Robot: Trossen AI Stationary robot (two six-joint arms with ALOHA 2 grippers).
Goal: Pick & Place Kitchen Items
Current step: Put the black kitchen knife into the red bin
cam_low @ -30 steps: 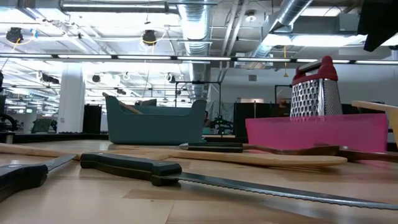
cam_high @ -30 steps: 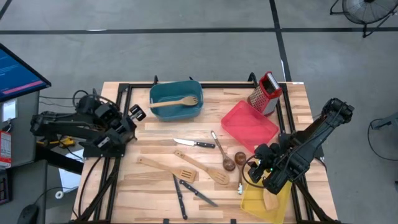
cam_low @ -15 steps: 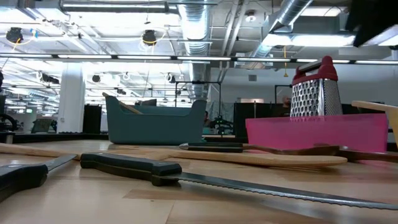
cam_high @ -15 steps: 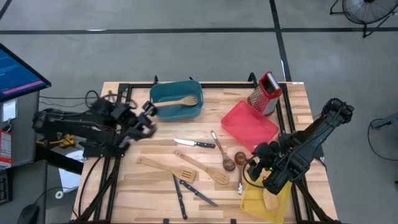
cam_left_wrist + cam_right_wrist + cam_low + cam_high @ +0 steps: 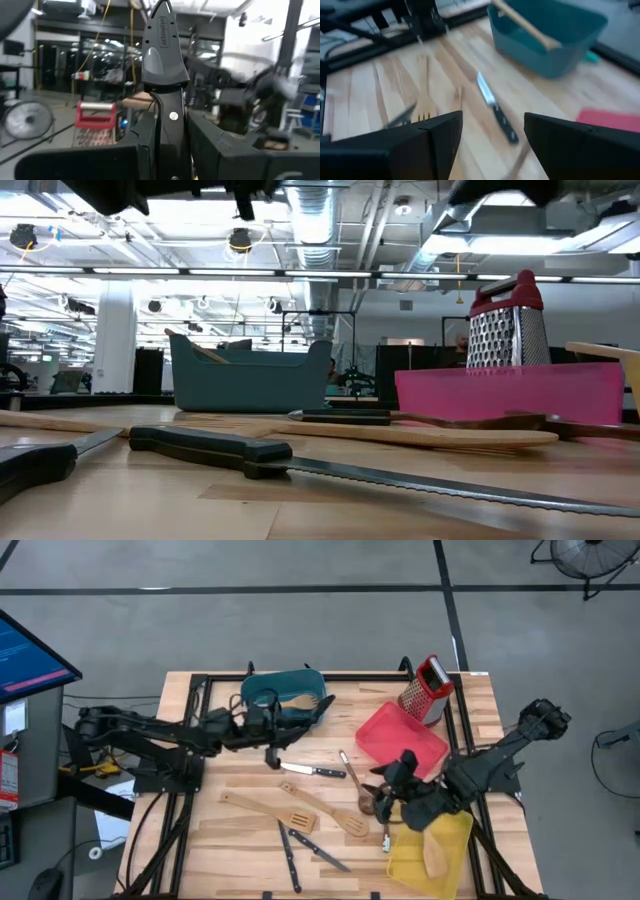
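Teal bin (image 5: 285,700) half hidden, left claw (image 5: 272,735) blurred

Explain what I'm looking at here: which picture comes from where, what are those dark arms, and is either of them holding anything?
Two dark robot arms work at a wooden table. One picture looks straight down, one sits at tabletop height, and one rides each wrist. From above, the left pincer reaches out over the teal bin, nearly shut, a black tool in it. The right pincer stands open and empty over the brown spoons. Wooden spatulas and black-handled knives lie loose. A red bin, yellow bin and grater stand right.
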